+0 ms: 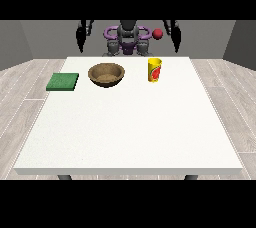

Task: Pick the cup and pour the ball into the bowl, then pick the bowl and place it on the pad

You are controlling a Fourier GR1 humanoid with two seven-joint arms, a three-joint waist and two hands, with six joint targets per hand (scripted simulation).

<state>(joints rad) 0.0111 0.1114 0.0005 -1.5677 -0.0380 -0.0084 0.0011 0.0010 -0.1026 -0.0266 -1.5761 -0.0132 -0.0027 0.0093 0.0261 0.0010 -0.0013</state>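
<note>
A yellow cup (154,69) with a red mark stands upright on the white table (130,127), towards its far right. A small red ball (158,33) shows in the air above the cup, in front of the robot. A brown wooden bowl (106,74) sits left of the cup. Further left, at the table's left edge, lies a flat green pad (63,82). The hand at the view's left (81,39) and the hand at the view's right (175,37) both hang down beside the robot's body, behind the far table edge and away from every object.
The robot's torso (128,39) with purple rings stands behind the table's far edge. A wooden floor surrounds the table. The near half of the table holds nothing.
</note>
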